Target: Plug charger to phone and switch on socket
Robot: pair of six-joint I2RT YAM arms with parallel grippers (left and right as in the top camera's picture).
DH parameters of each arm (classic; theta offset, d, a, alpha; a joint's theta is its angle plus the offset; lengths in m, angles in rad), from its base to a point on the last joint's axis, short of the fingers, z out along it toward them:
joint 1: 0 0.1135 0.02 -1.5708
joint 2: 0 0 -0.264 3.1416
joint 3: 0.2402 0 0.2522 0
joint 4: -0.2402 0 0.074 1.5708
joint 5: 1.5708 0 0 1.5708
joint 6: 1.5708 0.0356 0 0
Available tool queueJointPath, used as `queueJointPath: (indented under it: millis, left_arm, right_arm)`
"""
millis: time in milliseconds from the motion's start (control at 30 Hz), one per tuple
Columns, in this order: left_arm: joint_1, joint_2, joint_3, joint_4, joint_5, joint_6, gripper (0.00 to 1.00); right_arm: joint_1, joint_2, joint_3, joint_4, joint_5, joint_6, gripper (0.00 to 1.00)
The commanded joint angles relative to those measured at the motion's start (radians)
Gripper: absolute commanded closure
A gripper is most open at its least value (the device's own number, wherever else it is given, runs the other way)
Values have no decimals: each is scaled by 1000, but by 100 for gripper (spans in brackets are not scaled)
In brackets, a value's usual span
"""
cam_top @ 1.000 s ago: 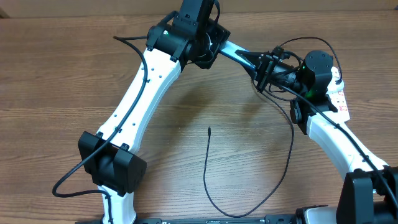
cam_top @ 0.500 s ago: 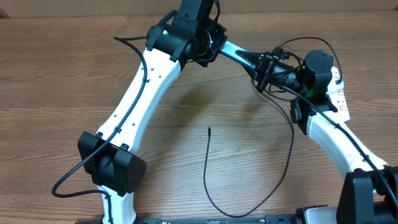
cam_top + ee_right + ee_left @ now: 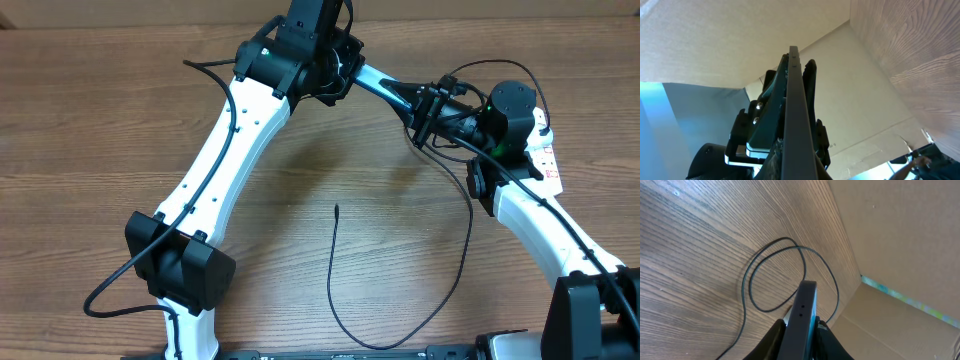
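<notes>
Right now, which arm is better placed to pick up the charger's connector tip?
Probably left. Both grippers hold the phone, so either could let go, but the left gripper sits almost straight beyond the charger's tip; the right gripper is farther off sideways.

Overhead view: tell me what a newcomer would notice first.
The left gripper and right gripper meet at the far edge of the table, each clamped on an end of the lit phone between them. Below, the black charger loops loose on the wood, one end free near the middle.
</notes>
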Motion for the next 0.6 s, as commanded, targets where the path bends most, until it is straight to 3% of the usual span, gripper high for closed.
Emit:
queueJointPath:
  millis: [0,67,200,300,567]
  left_arm:
    - [-8,13,14,-33,-13,38,77]
    - [-8,13,14,-33,-13,38,66]
    - [-8,13,14,-33,-14,38,21]
    - [-8,13,14,-29,-20,38,3]
    - [-8,13,14,40,-37,38,0]
  right_arm:
    - [6,-10,24,23,-32,77,96]
    - [6,-10,24,23,-32,77,96]
    - [6,-10,24,22,-32,78,96]
    - [6,-10,24,22,-31,78,96]
    - [6,-10,24,22,-2,104,96]
